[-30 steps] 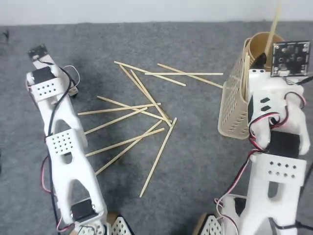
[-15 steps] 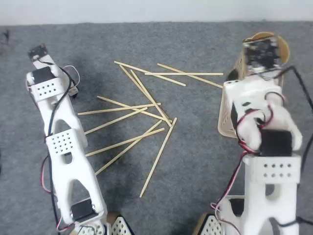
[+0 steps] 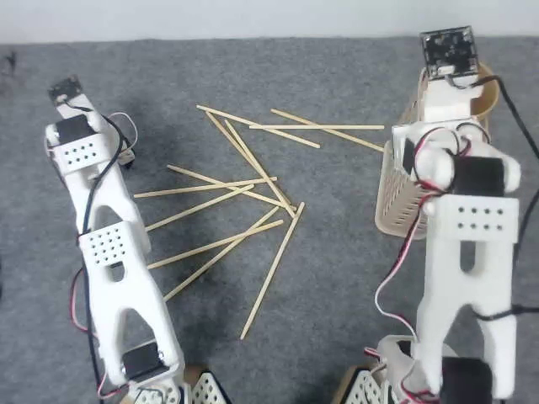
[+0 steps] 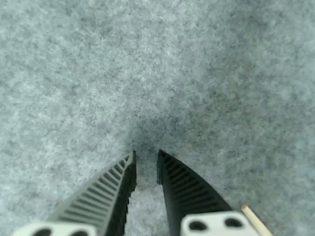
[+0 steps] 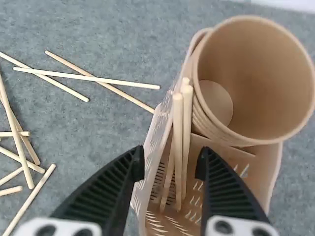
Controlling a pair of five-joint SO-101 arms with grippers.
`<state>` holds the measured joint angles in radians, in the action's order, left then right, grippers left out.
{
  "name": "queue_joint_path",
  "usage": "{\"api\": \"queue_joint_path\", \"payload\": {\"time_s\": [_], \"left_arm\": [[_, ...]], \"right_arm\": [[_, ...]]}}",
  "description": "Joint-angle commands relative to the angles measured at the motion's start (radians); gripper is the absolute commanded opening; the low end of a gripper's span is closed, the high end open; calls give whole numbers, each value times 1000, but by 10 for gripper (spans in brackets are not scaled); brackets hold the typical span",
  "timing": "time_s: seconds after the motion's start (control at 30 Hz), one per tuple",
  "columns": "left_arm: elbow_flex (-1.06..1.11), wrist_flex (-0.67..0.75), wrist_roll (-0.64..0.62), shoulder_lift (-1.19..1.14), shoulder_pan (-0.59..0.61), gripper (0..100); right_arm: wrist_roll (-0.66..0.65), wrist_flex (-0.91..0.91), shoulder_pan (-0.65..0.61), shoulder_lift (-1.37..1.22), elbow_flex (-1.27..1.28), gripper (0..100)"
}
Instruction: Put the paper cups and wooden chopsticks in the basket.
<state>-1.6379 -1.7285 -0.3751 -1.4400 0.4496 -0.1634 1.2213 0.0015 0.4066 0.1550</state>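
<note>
Wooden chopsticks [image 5: 178, 142] stand in the basket [image 5: 256, 172] (beside paper cups [image 5: 246, 78]); right tool [image 5: 171, 150], spread apart, has released one.

No legible writing in any view

The small circuit board [image 3: 449, 50] on the arm at the upper right of the high view carries marks too fine to make out. The paper cups [image 5: 256, 73] and the basket [image 5: 156, 128] in the right wrist view show plain, unmarked surfaces.

11 loose wooden chopsticks [image 3: 316, 127], 3 more in 1 basket [image 3: 394, 202], 1 paper cup stack [image 5: 256, 64]
</note>
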Motion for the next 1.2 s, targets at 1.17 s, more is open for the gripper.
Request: {"api": "queue_joint_path", "payload": {"time_s": [1.17], "left_arm": [[-39,-26,-3,11,-2,76]], "right_arm": [[-391,340,194,-2,-176,8]]}}
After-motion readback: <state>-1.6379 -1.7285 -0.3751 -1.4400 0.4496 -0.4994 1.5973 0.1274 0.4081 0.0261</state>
